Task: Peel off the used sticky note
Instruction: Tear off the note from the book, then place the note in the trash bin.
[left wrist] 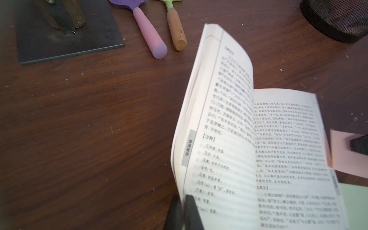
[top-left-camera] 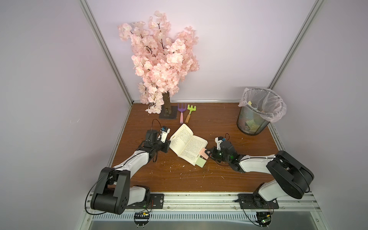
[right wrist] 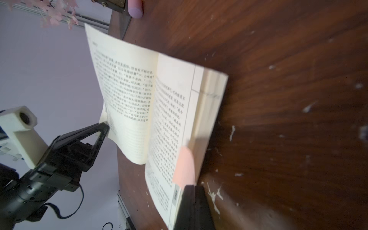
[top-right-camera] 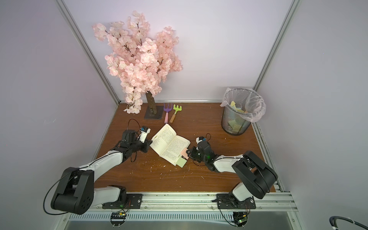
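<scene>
both arms rise from a metal rail (top-left-camera: pixel 199 199) at the near edge of the wooden table (top-left-camera: pixel 179 175) and reach in toward an open book (top-left-camera: pixel 188 144) lying mid-table, turned at an angle.

left gripper (top-left-camera: pixel 170 142) meets the book's left edge. the left wrist view shows its fingers (left wrist: pixel 191 207) clenched on the edge of the left-hand pages, and those pages stand lifted and curved off the table.

right gripper (top-left-camera: pixel 207 153) sits at the book's near right corner, its jaws pinched shut on the pink sticky note (top-left-camera: pixel 204 152). the note is at the outer margin of the right-hand page. in the right wrist view it arches up from the paper (right wrist: pixel 184 165), its far end against the page and its near end in the grip. how much of it is stuck i cannot tell.

just nearer, a green sticky note (top-left-camera: pixel 201 162) juts out past the book's near right corner, apart from the jaws.

far right stands a mesh wastebasket (top-left-camera: pixel 256 123) with a clear liner and coloured paper scraps inside. at the far left of the table a pink blossom tree (top-left-camera: pixel 161 59) stands on a dark plate. a purple toy fork (top-left-camera: pixel 181 111) and a green toy rake (top-left-camera: pixel 190 112) lie just to its right, side by side.
</scene>
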Controlling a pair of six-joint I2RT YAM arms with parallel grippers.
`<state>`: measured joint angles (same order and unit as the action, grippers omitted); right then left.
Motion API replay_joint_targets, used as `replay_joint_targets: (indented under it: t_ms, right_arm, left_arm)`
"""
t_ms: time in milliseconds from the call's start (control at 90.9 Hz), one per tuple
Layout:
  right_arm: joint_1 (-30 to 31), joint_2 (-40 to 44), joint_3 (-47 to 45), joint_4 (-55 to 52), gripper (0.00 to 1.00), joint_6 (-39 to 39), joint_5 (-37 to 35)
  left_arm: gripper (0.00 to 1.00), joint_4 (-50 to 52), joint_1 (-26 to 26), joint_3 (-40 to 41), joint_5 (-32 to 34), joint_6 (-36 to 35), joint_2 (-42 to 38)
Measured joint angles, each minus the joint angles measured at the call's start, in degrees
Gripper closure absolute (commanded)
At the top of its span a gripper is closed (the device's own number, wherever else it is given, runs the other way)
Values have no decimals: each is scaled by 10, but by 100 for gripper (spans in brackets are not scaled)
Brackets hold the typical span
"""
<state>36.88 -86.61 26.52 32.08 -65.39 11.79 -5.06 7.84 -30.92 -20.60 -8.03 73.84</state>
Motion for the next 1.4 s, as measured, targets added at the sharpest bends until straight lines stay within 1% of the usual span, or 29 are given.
replay_joint_targets:
  t_ms: [121,286,462,572,770,924,1134,1266,1398]
  right_arm:
    - [-21,0,0,-17,100,14,10]
    - [-34,5,0,-33,100,30,26]
    - [-57,50,17,-74,100,57,45]
    - [-76,103,67,-135,100,96,47]
    - [-119,179,210,-257,100,165,25]
    - [-186,210,309,-342,100,202,-20]
    - [-303,212,405,-421,100,239,-82]
    - [-379,184,466,-447,100,250,-96]
    - [-436,135,509,-457,100,258,-100]
  left_arm:
    - [98,0,0,0,7,-2,-2]
    - [98,0,0,0,9,-2,-3]
    - [98,1,0,0,8,-4,-7]
    - [98,1,0,0,8,-7,-13]
    - [98,1,0,0,8,-10,-14]
    - [98,2,0,0,7,-12,-21]
    - [98,2,0,0,7,-13,-28]
    - [98,3,0,0,7,-13,-29]
    - [98,3,0,0,7,-14,-29]
